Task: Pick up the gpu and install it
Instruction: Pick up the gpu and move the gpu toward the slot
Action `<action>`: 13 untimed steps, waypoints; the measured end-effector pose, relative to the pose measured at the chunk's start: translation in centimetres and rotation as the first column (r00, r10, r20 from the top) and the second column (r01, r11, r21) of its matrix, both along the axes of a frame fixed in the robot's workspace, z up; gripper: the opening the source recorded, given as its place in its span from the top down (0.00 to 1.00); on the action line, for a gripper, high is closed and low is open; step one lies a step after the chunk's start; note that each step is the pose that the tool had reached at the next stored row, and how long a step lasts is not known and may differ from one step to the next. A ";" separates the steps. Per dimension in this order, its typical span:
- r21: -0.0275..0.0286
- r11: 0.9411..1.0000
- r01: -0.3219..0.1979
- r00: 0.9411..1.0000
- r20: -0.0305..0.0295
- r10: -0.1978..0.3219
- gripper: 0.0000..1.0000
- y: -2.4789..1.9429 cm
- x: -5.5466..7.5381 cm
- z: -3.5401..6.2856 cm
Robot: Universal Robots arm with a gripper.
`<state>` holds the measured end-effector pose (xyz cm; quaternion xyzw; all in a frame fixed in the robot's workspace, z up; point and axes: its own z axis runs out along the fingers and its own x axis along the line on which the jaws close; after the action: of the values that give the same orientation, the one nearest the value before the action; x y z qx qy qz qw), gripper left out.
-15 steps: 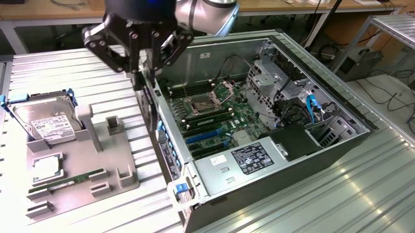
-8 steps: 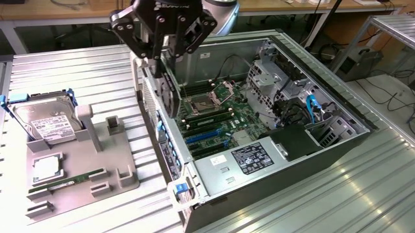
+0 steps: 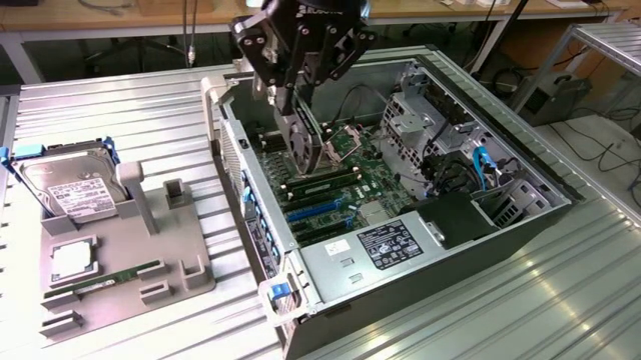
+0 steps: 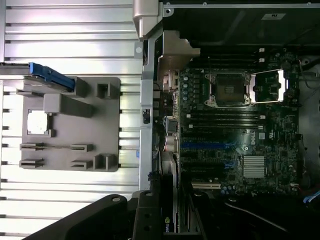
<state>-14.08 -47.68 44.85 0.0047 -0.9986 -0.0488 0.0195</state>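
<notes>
Gpu (image 3: 308,150) hangs on edge, clamped in the closed fingers of the gripper (image 3: 293,105), inside the open case (image 3: 516,139) at twelve o'clock from the blue slots (image 3: 318,210); installing is under way, likely demanding exact edge-to-slot alignment

Dark gpu (image 3: 303,146) upright over the motherboard (image 3: 346,191)

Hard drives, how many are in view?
1. The hard drive stands on edge in the grey holder at the exterior view's left; more may be hidden in the computer case.

Inside case (image 3: 452,298), gpu (image 3: 308,150) over motherboard (image 3: 346,196)
</notes>
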 end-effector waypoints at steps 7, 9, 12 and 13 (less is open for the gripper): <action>0.000 1.000 0.000 1.000 -0.003 0.000 0.74 0.41 3.8 -1.53; 0.000 1.000 0.000 1.000 -0.003 0.000 0.74 0.62 4.9 -1.97; 0.000 1.000 0.010 1.000 -0.006 -0.010 0.74 0.77 6.9 -2.85; 0.000 1.000 0.016 1.000 -0.007 -0.016 0.74 0.79 7.3 -3.14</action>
<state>-6.73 -46.89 41.71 -0.0034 -0.9985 -0.0490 0.0225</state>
